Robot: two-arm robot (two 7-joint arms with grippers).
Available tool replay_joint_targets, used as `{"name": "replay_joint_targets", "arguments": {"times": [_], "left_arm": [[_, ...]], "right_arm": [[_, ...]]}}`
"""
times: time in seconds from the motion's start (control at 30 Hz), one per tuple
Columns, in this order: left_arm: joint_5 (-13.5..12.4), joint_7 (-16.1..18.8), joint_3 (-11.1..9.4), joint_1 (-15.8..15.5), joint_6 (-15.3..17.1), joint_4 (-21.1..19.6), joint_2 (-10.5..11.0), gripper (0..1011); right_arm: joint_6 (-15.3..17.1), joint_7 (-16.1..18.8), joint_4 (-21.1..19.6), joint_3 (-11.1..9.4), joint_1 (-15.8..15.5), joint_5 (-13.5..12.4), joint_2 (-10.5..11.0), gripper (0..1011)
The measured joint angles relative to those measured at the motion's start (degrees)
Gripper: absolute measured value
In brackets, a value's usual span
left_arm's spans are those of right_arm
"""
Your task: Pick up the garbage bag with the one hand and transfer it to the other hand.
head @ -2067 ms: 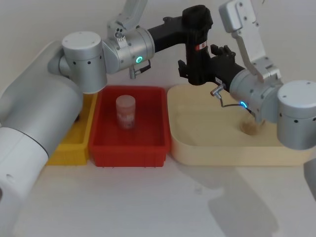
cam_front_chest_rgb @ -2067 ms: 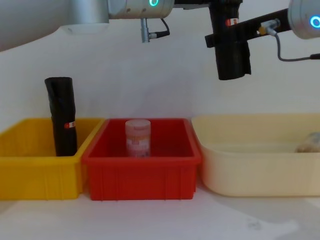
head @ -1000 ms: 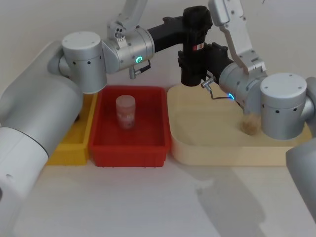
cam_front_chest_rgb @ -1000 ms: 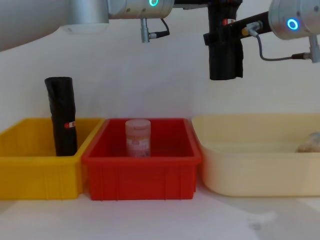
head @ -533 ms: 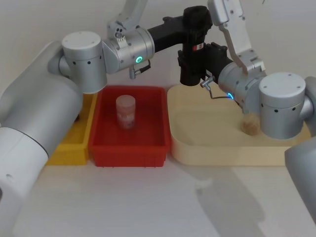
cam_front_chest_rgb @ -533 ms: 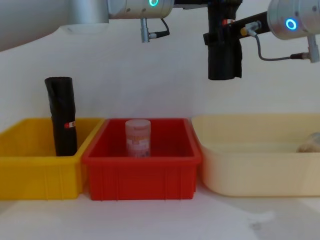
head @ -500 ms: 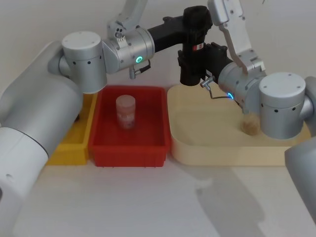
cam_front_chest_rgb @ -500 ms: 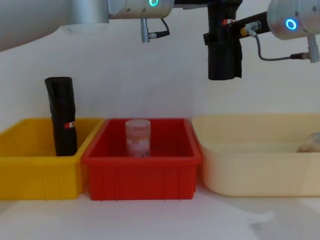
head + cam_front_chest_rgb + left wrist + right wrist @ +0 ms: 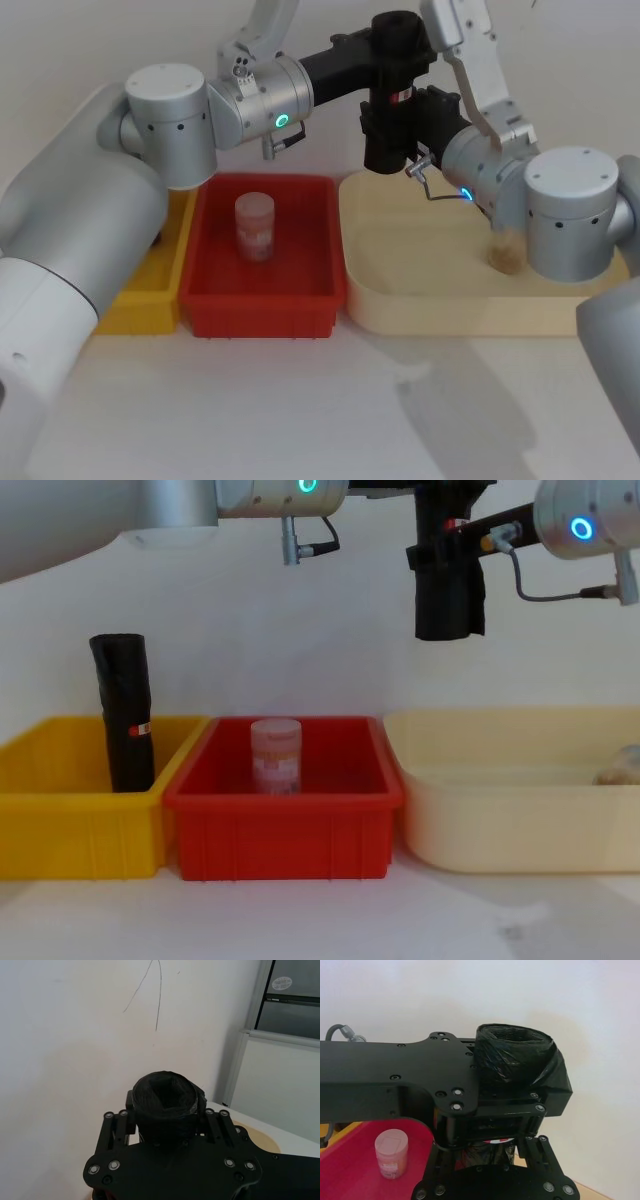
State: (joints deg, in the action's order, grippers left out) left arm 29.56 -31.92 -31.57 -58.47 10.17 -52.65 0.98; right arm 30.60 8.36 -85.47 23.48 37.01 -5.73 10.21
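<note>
The garbage bag [image 9: 392, 100], a tight black roll with a small red label, hangs upright in the air above the gap between the red bin and the cream tray. My left gripper [image 9: 390, 45], on the arm with the teal ring, reaches in from the left and is opening around the roll's upper part [image 9: 162, 1096]. From the right, the blue-ringed arm brings my right gripper [image 9: 405, 125] in, shut on the lower part. From the chest, the roll [image 9: 447, 585] hangs high with the right gripper [image 9: 445, 550] around it. The right wrist view shows the roll's top [image 9: 515, 1055].
Below stand a yellow bin [image 9: 70, 830] holding another black roll [image 9: 125, 710], a red bin [image 9: 285, 825] with a pale pink jar [image 9: 275, 755], and a cream tray [image 9: 520, 830] with a small brown object [image 9: 503, 255]. A white wall lies behind.
The right arm has swung in to the left and the roll has gone from tilted to nearly upright. Over the last second my right gripper has closed on the roll and my left has begun to open.
</note>
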Motion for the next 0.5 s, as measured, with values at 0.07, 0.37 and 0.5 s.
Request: {"name": "replay_joint_targets", "arguments": {"times": [0.07, 0.37, 0.5], "left_arm": [[0.0, 0.0, 0.0, 0.0, 0.0, 0.0, 0.0, 708], [0.0, 0.0, 0.0, 0.0, 0.0, 0.0, 0.0, 952], [0.0, 0.0, 0.0, 0.0, 0.0, 0.0, 0.0, 1000]], "right_arm": [[0.0, -0.2, -0.1, -0.1, -0.1, 0.1, 0.0, 587], [0.7, -2.6, -0.7, -2.0, -1.3, 0.6, -0.1, 586], [1.9, -3.5, -0.4, -3.8, -1.6, 0.5, 0.2, 586]]}}
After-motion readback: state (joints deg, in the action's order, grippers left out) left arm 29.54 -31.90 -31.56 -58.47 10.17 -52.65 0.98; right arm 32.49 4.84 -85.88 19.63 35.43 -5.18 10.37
